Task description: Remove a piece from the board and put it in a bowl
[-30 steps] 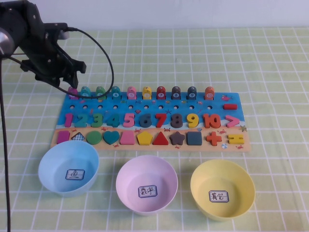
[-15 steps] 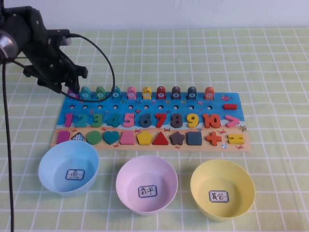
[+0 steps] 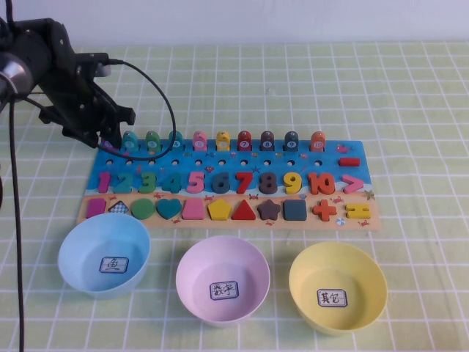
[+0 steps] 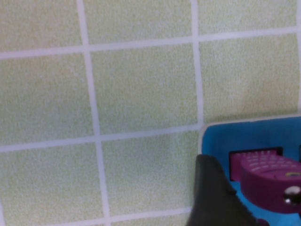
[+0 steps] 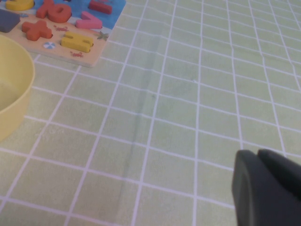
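Between the earlier high views and the present one, the left arm has shifted slightly rightward and the left gripper (image 3: 110,139) now sits low at the upper left corner of the board (image 3: 220,158), where the purple piece (image 3: 111,139) was plainly visible a second ago and is now largely covered by the black fingers. Left wrist view: the piece (image 4: 268,176), magenta with a ribbed tail, rests on the blue corner of the board (image 4: 216,139) in the lower right of the frame, with one dark fingertip (image 4: 214,195) just beside it; whether the fingers are clamped on the piece or merely flanking it cannot be told. High view: remaining fish pieces stand in a row along the top edge of the board, numbers in the middle row, shapes on the sandy strip. Light blue bowl (image 3: 77,246) lies in the lower left of the frame, below the board and well apart from the gripper; pink bowl (image 3: 192,268) at lower centre; yellow bowl (image 3: 308,275) at lower right. Right wrist view: right gripper (image 5: 268,188) appears as a dark mass in the lower right of the frame above green checked cloth (image 5: 178,108), near the yellow bowl (image 5: 14,89) and the end of the board (image 5: 70,42); its finger state cannot be told
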Motion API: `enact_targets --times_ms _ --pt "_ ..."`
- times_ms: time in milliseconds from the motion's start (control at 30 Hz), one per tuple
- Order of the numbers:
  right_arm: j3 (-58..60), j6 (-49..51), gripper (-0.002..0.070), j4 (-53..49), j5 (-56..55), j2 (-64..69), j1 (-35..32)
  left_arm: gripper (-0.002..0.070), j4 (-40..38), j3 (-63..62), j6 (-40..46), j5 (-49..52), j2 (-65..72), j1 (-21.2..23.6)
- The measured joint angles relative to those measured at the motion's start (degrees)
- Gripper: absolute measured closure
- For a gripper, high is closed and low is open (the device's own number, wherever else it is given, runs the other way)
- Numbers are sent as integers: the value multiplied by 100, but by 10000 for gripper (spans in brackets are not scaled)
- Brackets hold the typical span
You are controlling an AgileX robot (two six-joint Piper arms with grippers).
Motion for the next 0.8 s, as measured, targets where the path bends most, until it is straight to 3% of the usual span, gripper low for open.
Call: enact_targets --times_ms 200,800 --pt "0 0 694 0 0 0 0 477 -12 0 0 0 0 0" --pt "0 0 694 0 0 0 0 481 -6 -211 12 249 -234 0"
